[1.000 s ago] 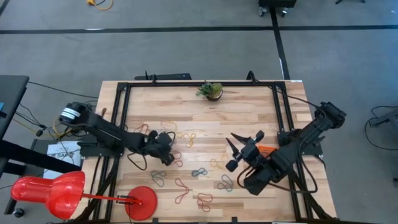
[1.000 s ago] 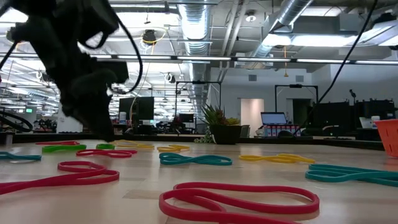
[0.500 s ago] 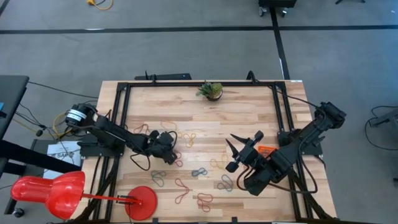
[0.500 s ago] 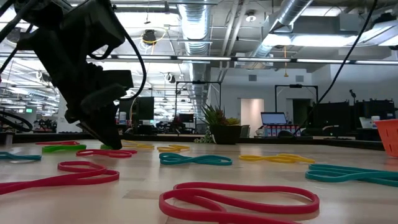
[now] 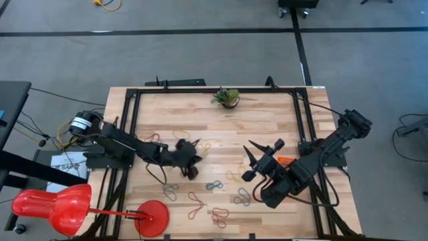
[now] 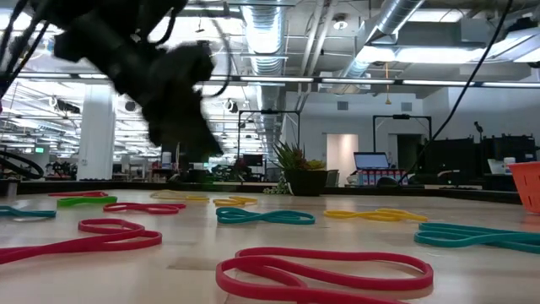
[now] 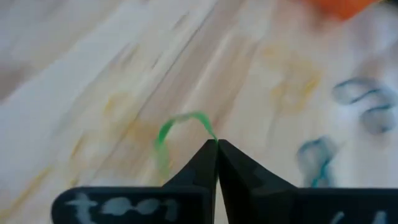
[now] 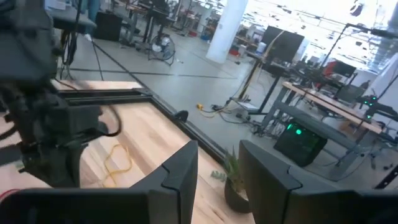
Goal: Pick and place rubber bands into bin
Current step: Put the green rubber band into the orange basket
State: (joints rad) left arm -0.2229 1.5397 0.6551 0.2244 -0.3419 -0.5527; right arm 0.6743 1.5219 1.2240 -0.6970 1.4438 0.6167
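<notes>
text: none legible | labels: none | brands: none | numbers: none | signs: none readable

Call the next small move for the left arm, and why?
Probably carry it toward the bin. The left gripper has its fingers shut on a green rubber band, which loops out from the tips above the table. The bin sits on the right arm's side, where the right gripper waits open.

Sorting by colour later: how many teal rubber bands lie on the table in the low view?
3: the left teal band at the picture's edge, the middle teal band, and the right teal band. More may be hidden.
</notes>
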